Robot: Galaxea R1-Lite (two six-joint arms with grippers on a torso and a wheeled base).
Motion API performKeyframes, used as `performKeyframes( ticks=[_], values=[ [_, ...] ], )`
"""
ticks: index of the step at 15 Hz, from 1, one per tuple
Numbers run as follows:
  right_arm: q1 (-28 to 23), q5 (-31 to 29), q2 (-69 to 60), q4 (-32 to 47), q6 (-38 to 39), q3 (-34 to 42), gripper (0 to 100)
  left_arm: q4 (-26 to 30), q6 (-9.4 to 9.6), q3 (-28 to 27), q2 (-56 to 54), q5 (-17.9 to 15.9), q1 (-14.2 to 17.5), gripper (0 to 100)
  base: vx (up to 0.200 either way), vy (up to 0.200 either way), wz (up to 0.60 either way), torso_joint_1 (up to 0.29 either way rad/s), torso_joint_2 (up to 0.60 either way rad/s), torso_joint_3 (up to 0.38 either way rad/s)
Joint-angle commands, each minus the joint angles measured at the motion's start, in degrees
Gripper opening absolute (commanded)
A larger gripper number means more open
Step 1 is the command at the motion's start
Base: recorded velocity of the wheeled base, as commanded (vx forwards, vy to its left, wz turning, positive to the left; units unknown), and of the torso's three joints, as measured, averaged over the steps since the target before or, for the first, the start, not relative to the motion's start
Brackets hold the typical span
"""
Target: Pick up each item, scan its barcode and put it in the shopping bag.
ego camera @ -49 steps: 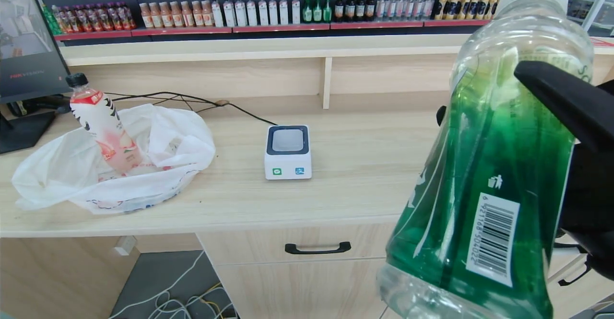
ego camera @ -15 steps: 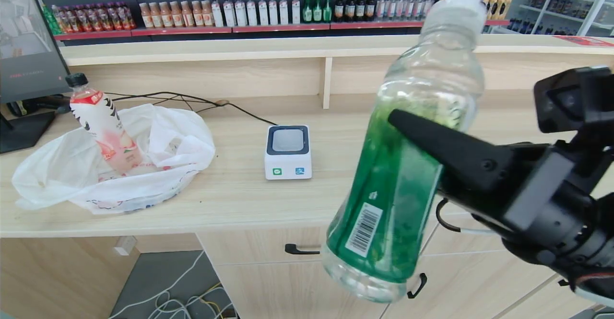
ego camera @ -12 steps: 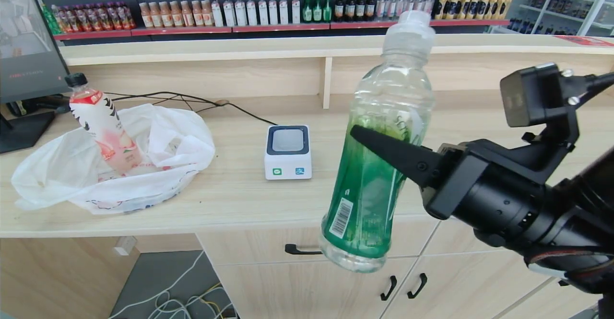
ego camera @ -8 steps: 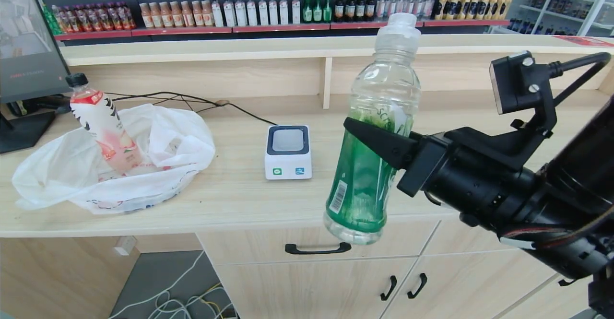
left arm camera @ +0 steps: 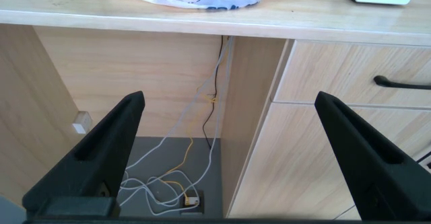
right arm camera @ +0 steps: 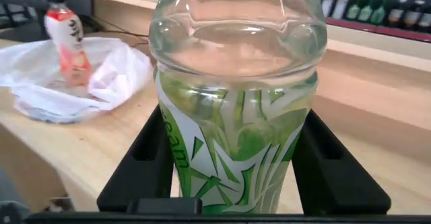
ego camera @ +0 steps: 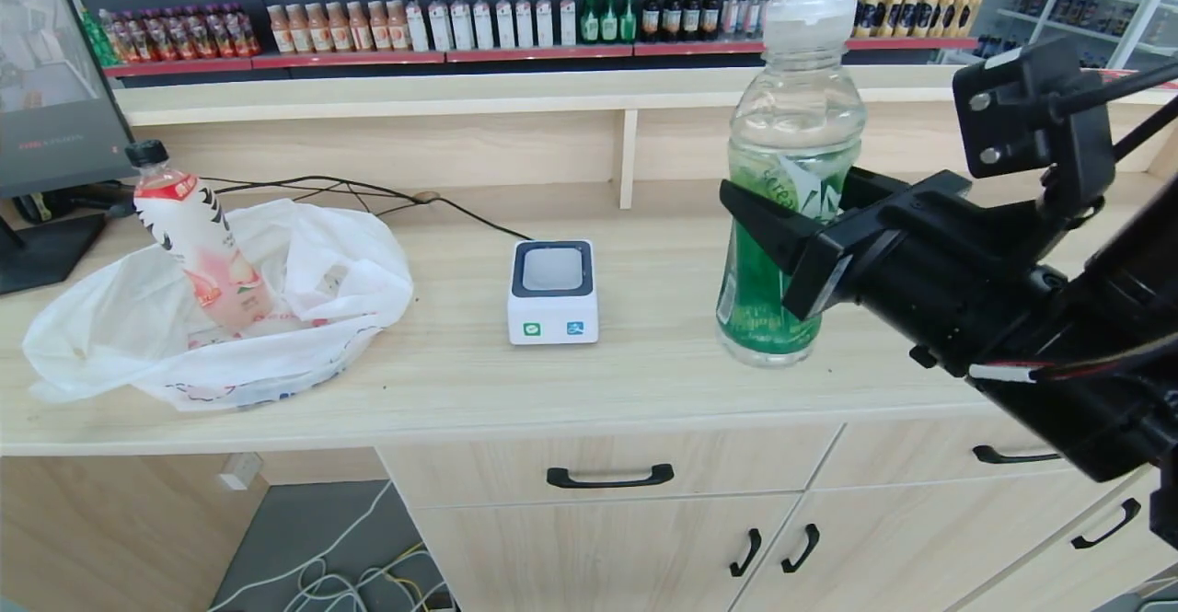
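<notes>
My right gripper (ego camera: pixel 799 225) is shut on a clear bottle with a green label (ego camera: pixel 782 216), held upright over the counter to the right of the white barcode scanner (ego camera: pixel 552 292). The right wrist view has the bottle (right arm camera: pixel 236 116) pressed between both black fingers (right arm camera: pixel 145 163). A white shopping bag (ego camera: pixel 138 336) lies at the counter's left with a pink bottle (ego camera: pixel 198 244) standing in it; the bag (right arm camera: pixel 81 83) and the pink bottle (right arm camera: pixel 67 46) also appear in the right wrist view. My left gripper (left arm camera: pixel 229 157) hangs open below the counter edge, facing the cabinet front.
A black cable (ego camera: pixel 386 193) runs across the counter (ego camera: pixel 644 373) to the scanner. A dark monitor (ego camera: pixel 46 87) stands at the far left. A raised wooden ledge (ego camera: pixel 460 97) closes the counter's back, with shelves of drinks (ego camera: pixel 552 18) behind. Drawers with black handles (ego camera: pixel 609 478) sit below.
My right arm carried the green bottle from close before the camera out over the counter, turning it from tilted to upright. Its barcode now faces away to the left.
</notes>
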Motion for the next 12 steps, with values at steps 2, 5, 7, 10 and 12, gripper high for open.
performKeyframes(
  ticks=[2,5,7,10,12],
  values=[
    [-0.84,-4.04,-0.06,-0.61,0.74,-4.02,0,0.00,0.00,0.00,-0.02,-0.01,0.00,100,0.000,0.000,0.00,0.000,0.00,0.000],
    [-0.75,-4.30,-0.06,-2.46,2.58,-1.74,0,0.00,0.00,0.00,-0.02,-0.01,0.00,100,0.000,0.000,0.00,0.000,0.00,0.000],
    [-0.93,-4.30,0.02,-4.65,3.90,-0.07,0,0.00,0.00,0.00,-0.02,-0.01,0.00,100,0.000,0.000,0.00,0.000,0.00,0.000],
    [-0.84,-4.04,1.25,-5.36,4.17,-0.07,0,0.00,0.00,0.00,-0.02,-0.01,0.00,100,0.000,0.000,0.00,0.000,0.00,0.000],
    [-0.84,-4.04,1.25,-7.29,5.05,0.55,0,0.00,0.00,0.00,-0.02,-0.01,0.00,100,0.000,0.000,0.00,0.000,0.00,0.000]
  ],
)
